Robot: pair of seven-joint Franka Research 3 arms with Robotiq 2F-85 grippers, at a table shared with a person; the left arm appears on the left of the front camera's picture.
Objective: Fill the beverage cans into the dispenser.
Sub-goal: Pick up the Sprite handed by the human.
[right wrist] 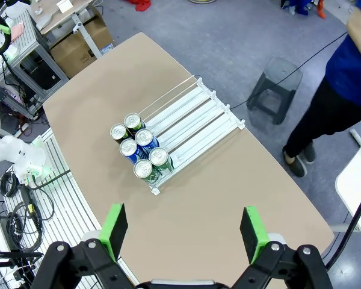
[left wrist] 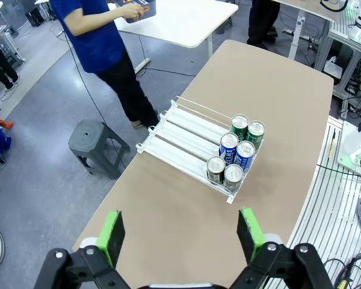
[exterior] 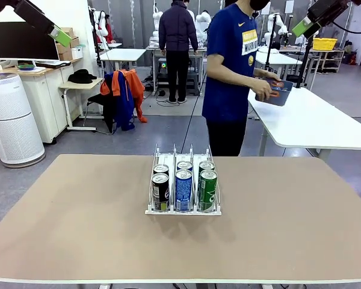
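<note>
Legible text on the person's blue shirt

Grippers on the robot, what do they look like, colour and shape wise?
The left gripper and right gripper look alike. Each has two black fingers on jointed black linkages with round silver pivots, and a flat bright green pad on each finger's inner face.

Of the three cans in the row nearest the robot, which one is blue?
The middle can, in the centre lane of the dispenser. The black can stands on the robot's left of it, the green can on the right.
</note>
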